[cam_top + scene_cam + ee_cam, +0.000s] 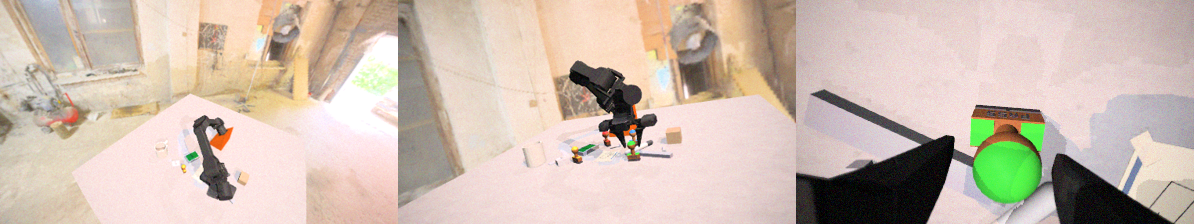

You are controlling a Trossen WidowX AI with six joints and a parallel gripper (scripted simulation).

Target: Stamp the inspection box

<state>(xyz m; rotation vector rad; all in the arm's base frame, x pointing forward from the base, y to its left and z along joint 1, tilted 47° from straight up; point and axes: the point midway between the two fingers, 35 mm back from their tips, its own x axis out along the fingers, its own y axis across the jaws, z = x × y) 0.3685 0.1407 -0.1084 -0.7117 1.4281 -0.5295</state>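
My gripper (631, 146) (1004, 154) is open above the green-knobbed stamp (633, 155) (1007, 172), which stands upright with its knob showing between the fingertips in the wrist view. Small lettering on its base is too blurred to read. The card (606, 157) (1179, 157) lies to one side, with a thin outlined box on it; the arm partly hides it in the top view. The green ink pad (192, 157) (587, 149) lies beyond the card. Yellow (183, 168) (577, 155), red (606, 138) and blue (632, 135) knobbed stamps stand nearby.
A white marker (642, 147) (1034, 206) lies close beside the green stamp, and a long grey bar (656, 155) (866, 125) runs past it. A wooden block (243, 178) (674, 135), a mug (161, 149) (533, 154) and an orange panel (222, 141) stand farther out.
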